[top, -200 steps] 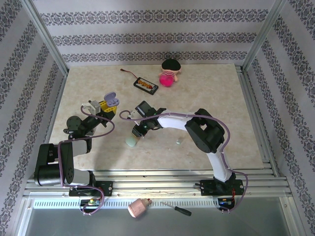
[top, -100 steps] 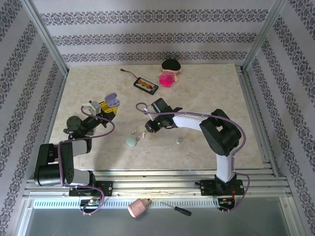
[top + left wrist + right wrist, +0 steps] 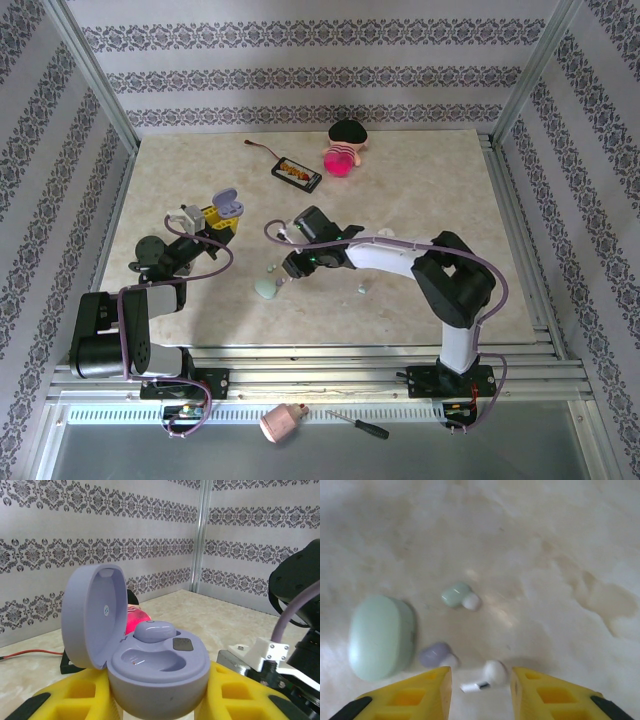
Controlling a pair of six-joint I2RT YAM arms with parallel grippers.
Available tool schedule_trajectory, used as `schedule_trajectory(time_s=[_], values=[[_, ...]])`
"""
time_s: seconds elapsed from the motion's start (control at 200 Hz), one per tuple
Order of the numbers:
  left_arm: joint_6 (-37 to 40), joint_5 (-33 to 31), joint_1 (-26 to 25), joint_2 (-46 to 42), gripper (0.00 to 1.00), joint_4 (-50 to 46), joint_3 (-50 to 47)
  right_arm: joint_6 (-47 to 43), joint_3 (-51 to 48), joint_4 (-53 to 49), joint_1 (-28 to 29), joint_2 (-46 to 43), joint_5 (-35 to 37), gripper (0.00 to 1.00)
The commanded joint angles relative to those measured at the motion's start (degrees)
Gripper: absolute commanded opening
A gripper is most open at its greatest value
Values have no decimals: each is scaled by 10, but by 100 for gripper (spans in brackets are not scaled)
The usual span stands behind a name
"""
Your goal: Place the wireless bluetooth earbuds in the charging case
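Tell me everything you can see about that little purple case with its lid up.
The lavender case is a smooth, matte-looking plastic pebble, clamped upright between the yellow fingers of the left gripper. Its hinged lid stands open, nearly upright. Inside are two wells: the far one holds a lavender earbud, the near one is empty. A small dark square sits beside the earbud.

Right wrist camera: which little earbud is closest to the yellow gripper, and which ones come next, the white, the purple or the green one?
1. White earbud, in the gap between the right gripper fingers.
2. Purple earbud, just past the tip of the finger on the picture's left.
3. Green earbud, farther up the table, left of middle.
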Motion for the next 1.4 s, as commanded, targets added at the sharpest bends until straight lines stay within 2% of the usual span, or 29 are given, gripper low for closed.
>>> schedule_trajectory(time_s=[0.0, 0.185, 0.365, 0.515, 0.69, 0.964, 1.184, 1.394], values=[[-5, -25, 5, -6, 14, 29, -1, 1, 25, -3, 21, 27, 6, 36], [4, -43, 10, -14, 13, 11, -3, 1, 40, 9, 29, 66, -37, 40], [5, -43, 10, -16, 14, 11, -6, -12, 65, -19, 29, 100, -47, 41], [6, -43, 10, -16, 14, 10, -6, -11, 62, -27, 29, 99, -67, 41], [3, -41, 10, -11, 14, 16, -5, -1, 52, -34, 29, 88, -88, 36], [3, -40, 10, -12, 14, 14, -5, 8, 39, -37, 24, 61, -114, 35], [2, -37, 10, -15, 14, 17, -8, 3, 65, -37, 7, 82, -120, 35], [7, -37, 10, -20, 13, 11, -8, -19, 103, -50, 1, 121, -163, 38]])
